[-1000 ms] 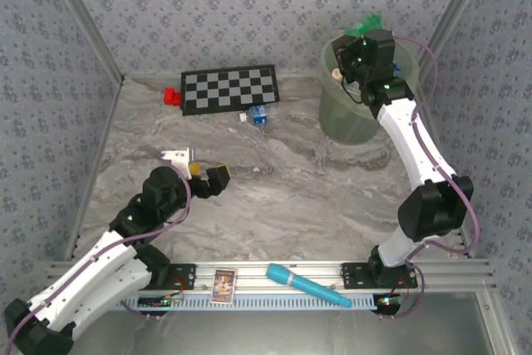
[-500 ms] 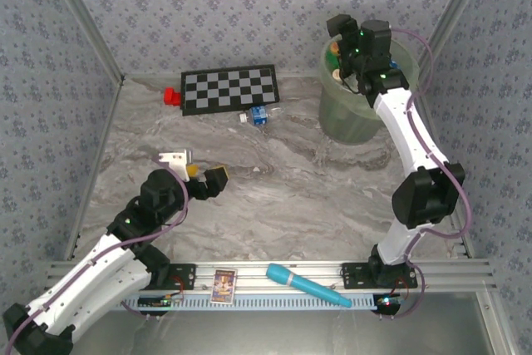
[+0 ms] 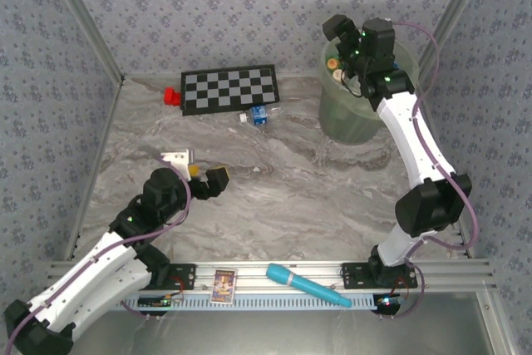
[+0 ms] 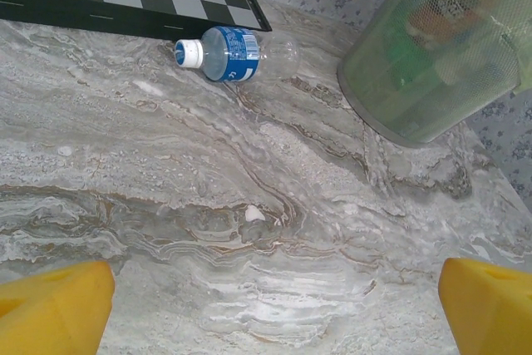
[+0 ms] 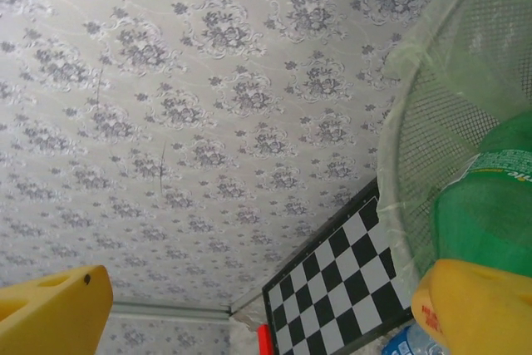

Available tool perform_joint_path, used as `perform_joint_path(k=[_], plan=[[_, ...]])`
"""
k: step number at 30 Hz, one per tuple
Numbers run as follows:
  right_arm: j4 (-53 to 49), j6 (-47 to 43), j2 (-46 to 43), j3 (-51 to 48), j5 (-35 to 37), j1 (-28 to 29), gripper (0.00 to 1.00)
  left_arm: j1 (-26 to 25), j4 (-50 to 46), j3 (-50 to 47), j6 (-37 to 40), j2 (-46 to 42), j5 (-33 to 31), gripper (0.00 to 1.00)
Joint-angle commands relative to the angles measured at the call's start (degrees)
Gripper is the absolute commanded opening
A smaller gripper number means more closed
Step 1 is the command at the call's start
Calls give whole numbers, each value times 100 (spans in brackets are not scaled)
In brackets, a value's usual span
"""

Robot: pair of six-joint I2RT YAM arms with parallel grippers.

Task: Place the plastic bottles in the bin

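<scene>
The pale green bin (image 3: 345, 119) stands at the far right of the table. My right gripper (image 3: 347, 42) hovers over its rim, open and holding nothing. In the right wrist view its yellow fingers (image 5: 51, 313) stand wide apart (image 5: 266, 305), and a green bottle (image 5: 492, 205) lies inside the bin's mesh wall (image 5: 432, 114). One clear bottle with a blue label (image 3: 258, 115) lies on the table by the chessboard; it also shows in the left wrist view (image 4: 237, 49), with the bin (image 4: 432, 72) to its right. My left gripper (image 3: 208, 175) is open above the bare table (image 4: 274, 305).
A chessboard (image 3: 230, 89) lies at the back with a small red block (image 3: 172, 96) at its left end. A turquoise tube (image 3: 307, 285) and a card (image 3: 223, 285) rest on the front rail.
My right gripper opened over the bin and let go of the green bottle, which dropped inside; the wrist then tipped slightly. The left arm stayed still.
</scene>
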Motion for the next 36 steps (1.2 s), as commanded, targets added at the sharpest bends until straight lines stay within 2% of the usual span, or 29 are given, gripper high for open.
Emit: perform_joint_path(k=[1,5,10,16,22,28,32,36], plan=[[-190,-661,-360,38,67,139,100,31,68,3,-67,-40,8,100],[-164,-1187,-773,-399,94,335,99,37,101,-6,-40,50,-19,100],[34,-1684,-1459,-1416,-27,629,100,32,212,42,26,339,-49,100],[415,-2140,-2413,-2971,-44,1099,100,32,409,199,146,960,-224,100],[1252,-2472,-3099,-4735,84,1701,100,111,595,517,195,1858,-510,100],[1841,-2412,-2759,-5520,734,2266,100,222,702,753,130,2307,-459,100],[2147,-1920,-2034,-5435,1282,2493,100,232,597,751,93,2236,-459,100],[3100,-1396,-1203,-5377,1313,2611,100,234,496,607,36,1896,-404,100]])
